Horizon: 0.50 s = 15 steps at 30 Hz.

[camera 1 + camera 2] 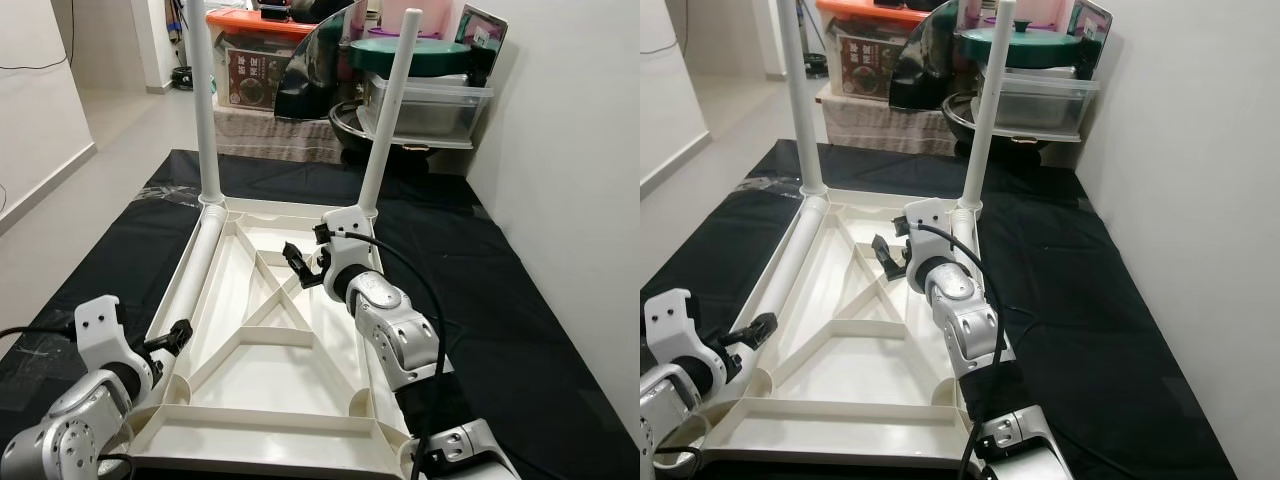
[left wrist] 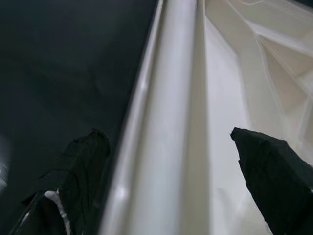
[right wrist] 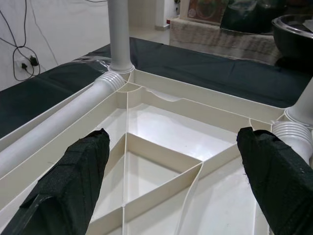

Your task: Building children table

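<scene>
The white children's table top (image 1: pixel 270 420) lies upside down on a black mat (image 1: pixel 500 290), ribbed underside up. Two white legs stand upright in its far corners, one on the left (image 1: pixel 205 110) and one on the right (image 1: pixel 390 120). A third leg (image 1: pixel 195 270) lies flat along the left rim. My left gripper (image 1: pixel 178 335) is open at the near end of this leg; in the left wrist view its fingers (image 2: pixel 78 166) sit on either side of the leg (image 2: pixel 166 122). My right gripper (image 1: pixel 305 265) hangs open over the ribs near the far right leg, holding nothing.
Past the far edge of the mat stand a clear plastic bin (image 1: pixel 425 105) with a green lid, a dark pan (image 1: pixel 310 60) and a box (image 1: pixel 255 70) on a patterned cloth. A white wall (image 1: pixel 580 150) runs along the right side. Pale floor (image 1: pixel 60 220) lies to the left.
</scene>
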Available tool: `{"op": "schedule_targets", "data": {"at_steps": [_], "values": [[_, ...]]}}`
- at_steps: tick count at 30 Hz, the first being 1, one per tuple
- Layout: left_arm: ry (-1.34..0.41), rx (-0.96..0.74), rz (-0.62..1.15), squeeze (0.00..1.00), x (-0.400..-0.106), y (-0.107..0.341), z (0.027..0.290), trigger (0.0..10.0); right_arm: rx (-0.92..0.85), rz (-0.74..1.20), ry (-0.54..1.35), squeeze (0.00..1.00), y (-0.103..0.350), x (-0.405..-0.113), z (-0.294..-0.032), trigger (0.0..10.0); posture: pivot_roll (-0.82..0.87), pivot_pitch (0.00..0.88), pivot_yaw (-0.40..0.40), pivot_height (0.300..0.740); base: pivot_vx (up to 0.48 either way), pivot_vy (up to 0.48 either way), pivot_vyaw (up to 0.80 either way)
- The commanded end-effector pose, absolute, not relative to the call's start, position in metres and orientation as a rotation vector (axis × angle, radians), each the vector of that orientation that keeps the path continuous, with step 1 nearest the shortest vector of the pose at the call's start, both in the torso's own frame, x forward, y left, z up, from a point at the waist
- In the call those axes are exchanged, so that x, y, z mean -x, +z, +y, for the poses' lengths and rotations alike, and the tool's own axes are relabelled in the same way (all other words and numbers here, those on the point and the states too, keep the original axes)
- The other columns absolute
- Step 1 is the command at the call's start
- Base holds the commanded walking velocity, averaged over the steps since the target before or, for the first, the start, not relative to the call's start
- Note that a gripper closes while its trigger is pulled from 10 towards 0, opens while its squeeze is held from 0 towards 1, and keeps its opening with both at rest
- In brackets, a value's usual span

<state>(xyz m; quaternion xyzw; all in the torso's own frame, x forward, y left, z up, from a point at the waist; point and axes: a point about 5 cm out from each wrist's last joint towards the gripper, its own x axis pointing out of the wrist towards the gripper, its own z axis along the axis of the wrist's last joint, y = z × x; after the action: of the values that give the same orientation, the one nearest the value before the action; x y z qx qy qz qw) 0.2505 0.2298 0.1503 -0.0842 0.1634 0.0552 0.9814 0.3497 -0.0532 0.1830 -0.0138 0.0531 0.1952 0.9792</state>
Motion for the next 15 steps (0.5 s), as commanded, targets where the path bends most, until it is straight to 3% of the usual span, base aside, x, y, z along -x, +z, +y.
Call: {"op": "schedule_targets", "data": {"at_steps": [1,4,15], "values": [[0.096,0.077,0.295,0.00,-0.252,0.158,0.224,10.0,0.021,0.141,0.385,0.00,0.178,-0.350,-0.054,10.0,0.09,0.000,-0.096,0.740,0.000,0.000,0.00],[0.055,0.045,0.283,0.00,-0.253,0.161,0.216,10.0,0.023,0.142,0.391,0.00,0.178,-0.350,-0.052,10.0,0.09,0.000,-0.095,0.740,0.000,0.000,0.00],[-0.046,0.264,0.354,0.00,-0.257,0.150,0.194,10.0,0.035,0.151,0.380,0.00,0.176,-0.351,-0.054,10.0,0.08,0.000,-0.085,0.740,0.000,0.000,0.00]]}}
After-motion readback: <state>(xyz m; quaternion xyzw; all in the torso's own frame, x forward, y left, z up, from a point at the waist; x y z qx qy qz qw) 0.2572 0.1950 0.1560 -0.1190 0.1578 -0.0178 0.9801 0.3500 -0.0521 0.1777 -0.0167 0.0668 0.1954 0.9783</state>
